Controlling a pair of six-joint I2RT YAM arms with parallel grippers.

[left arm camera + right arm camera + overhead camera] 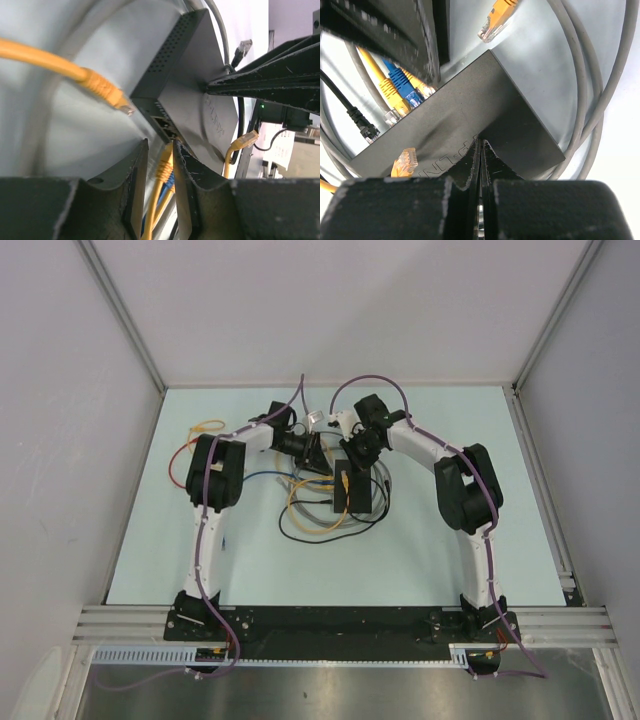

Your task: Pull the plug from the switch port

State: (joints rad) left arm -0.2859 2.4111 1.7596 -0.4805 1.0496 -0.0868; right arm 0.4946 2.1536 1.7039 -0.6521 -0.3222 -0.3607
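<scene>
The switch [356, 492] is a flat black box amid loose cables at the table's middle. In the left wrist view the switch [192, 95] shows its socket row facing my left gripper [161, 145]. The jaws stand open on either side of a yellow plug [165, 167] seated in a socket, with a gap on the left side. A blue plug [171, 183] sits beside it. My right gripper [482, 142] is shut and empty, its tips pressed on the switch's top [470, 107]. The plugged yellow and blue plugs [401, 86] show at the left of that view.
Loose yellow plugs lie near the switch [107, 95], [495, 22], and one rests on its top [405, 161]. A loose black plug [367, 131] and grey cable loops [600, 100] surround it. Coiled cables [310, 510] lie left of the switch.
</scene>
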